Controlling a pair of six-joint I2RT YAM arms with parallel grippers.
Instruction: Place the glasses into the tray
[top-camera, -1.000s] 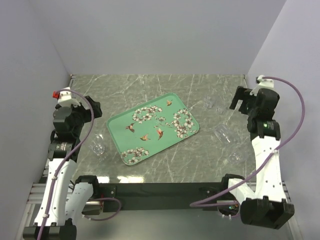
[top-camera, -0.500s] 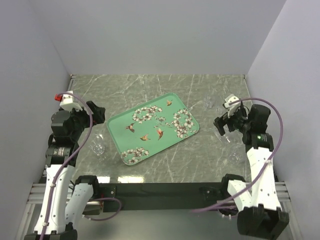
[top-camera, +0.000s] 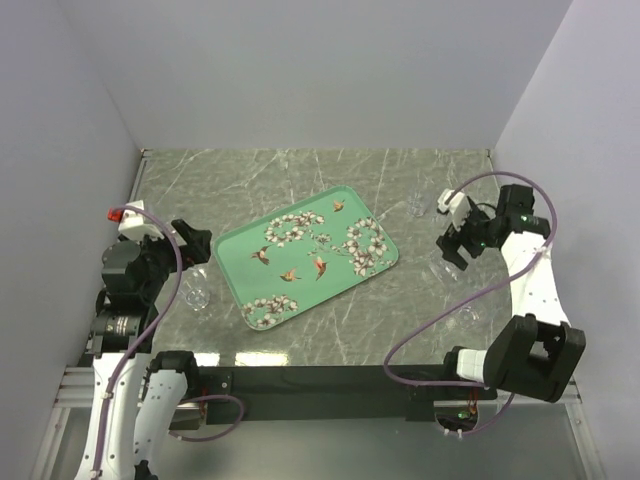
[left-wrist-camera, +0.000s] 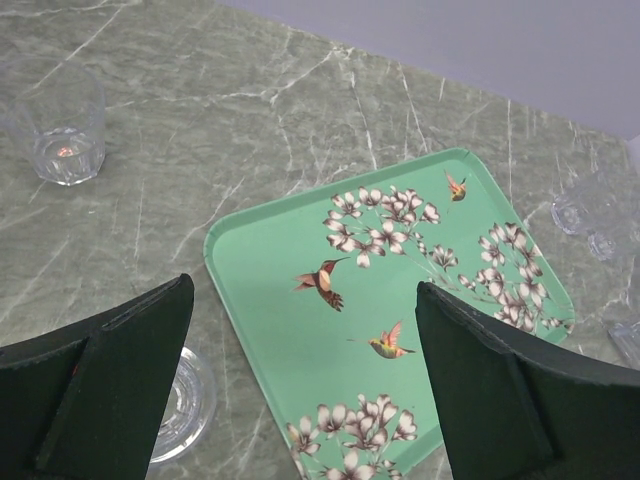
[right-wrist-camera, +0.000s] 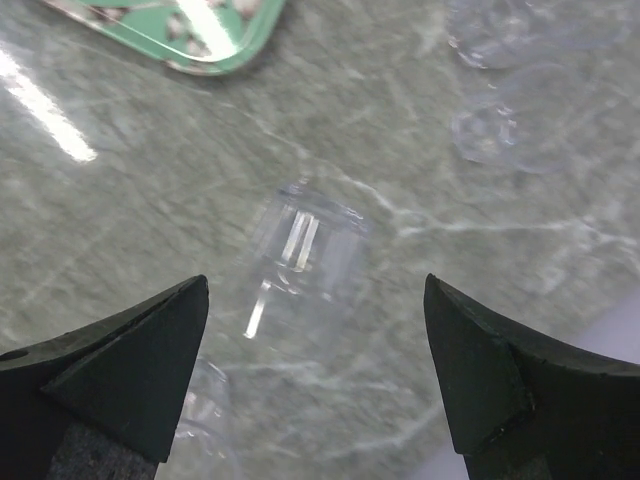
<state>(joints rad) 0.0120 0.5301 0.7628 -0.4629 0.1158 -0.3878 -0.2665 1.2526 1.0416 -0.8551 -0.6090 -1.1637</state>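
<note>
The mint-green tray (top-camera: 305, 255) with blossoms and birds lies mid-table, and no glass stands in it. My left gripper (top-camera: 196, 246) hangs open at its left corner, over the tray edge (left-wrist-camera: 240, 300). One clear glass (left-wrist-camera: 180, 400) stands by the left finger, and another (left-wrist-camera: 62, 130) farther back. My right gripper (top-camera: 450, 248) is open over a clear glass (right-wrist-camera: 300, 260) that lies on its side between and just beyond the fingers, untouched. Two more glasses (right-wrist-camera: 505, 130) stand beyond it and one (right-wrist-camera: 205, 425) sits by the left finger.
Grey marbled table with white walls on three sides. The glasses (top-camera: 417, 207) near the back right and one (top-camera: 467, 315) near the front right stand close to the right arm. A black bar runs along the near edge (top-camera: 320, 378).
The right arm has swung in and down from the right wall, and its gripper now hangs over the tipped glass. The left gripper has dropped slightly toward the tray's left corner.
</note>
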